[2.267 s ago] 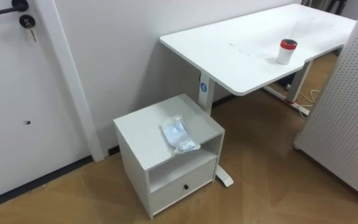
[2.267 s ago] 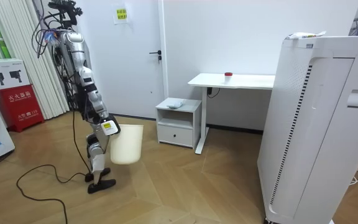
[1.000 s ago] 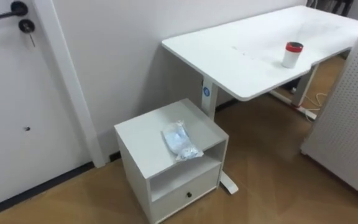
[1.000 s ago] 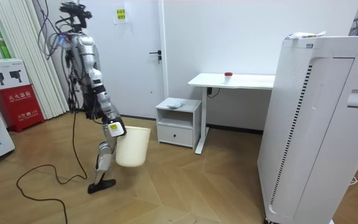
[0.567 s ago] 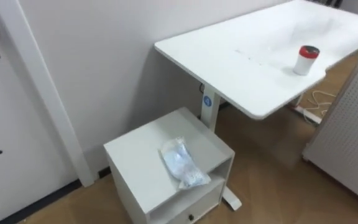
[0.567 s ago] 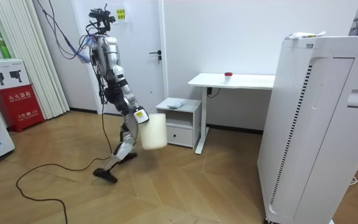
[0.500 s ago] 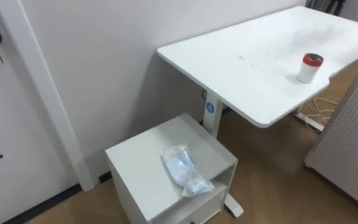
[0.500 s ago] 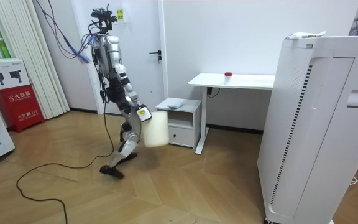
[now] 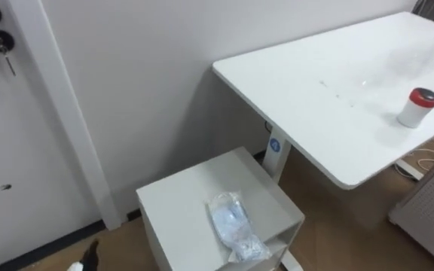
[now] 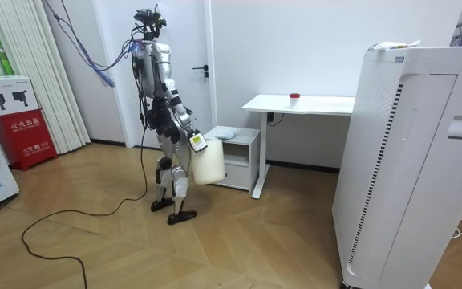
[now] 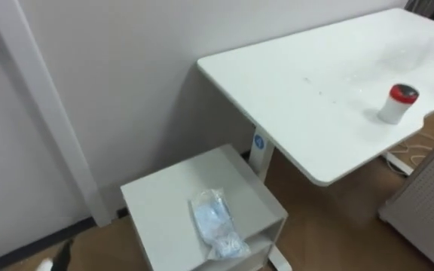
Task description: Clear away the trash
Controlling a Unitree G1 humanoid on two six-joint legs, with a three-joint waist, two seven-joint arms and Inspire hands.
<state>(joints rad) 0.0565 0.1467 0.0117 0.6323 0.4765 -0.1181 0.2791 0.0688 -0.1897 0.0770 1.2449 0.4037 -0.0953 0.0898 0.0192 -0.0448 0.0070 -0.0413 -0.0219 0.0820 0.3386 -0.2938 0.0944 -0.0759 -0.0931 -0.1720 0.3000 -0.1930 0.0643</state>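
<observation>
A crumpled clear plastic bag (image 9: 236,228) lies on top of a white nightstand (image 9: 175,214), near its front right corner. In the room view I stand on the wood floor just to the left of that nightstand (image 10: 243,136), facing it. My right hand (image 10: 195,144) is held out in front at waist height and carries a cream waste bin (image 10: 209,166) by its rim. The dark tip of my left hand (image 9: 90,254) shows at the bottom left of the eye views, well left of the bag.
A white desk (image 9: 315,98) stands right of the nightstand with a red-lidded cup (image 9: 417,107) on it. A white door (image 9: 6,113) is on the left. A tall white appliance (image 10: 407,160) fills the room view's right; a red box (image 10: 21,128) stands at its left.
I have walked across the floor from the room view's left up to the nightstand, carrying the bin along. The eye views have closed in, and a hand tip now shows at the bottom left.
</observation>
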